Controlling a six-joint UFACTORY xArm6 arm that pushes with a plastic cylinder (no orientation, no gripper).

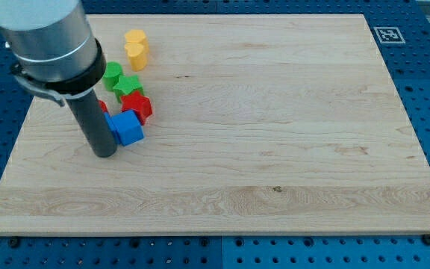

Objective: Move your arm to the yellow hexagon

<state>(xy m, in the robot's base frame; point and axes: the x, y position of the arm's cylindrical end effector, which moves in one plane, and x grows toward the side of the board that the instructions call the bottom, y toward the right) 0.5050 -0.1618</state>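
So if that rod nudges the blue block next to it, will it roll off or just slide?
Probably slide. The blue block looks flat-sided and squat, so rolling or tipping seems unlikely. It looks rigid and small, likely light, and the wooden board looks smooth. My tip sits at its left, so an off-centre push may spin it toward the red block.

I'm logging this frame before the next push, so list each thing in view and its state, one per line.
my tip: down on the board, against the blue block's left side.
blue block: flat, touching my tip.
red star: flat, just above the blue block.
green blocks: two, close together, above the red star.
yellow blocks: two, close together, topmost, well clear of my tip.
wooden board: lying flat.
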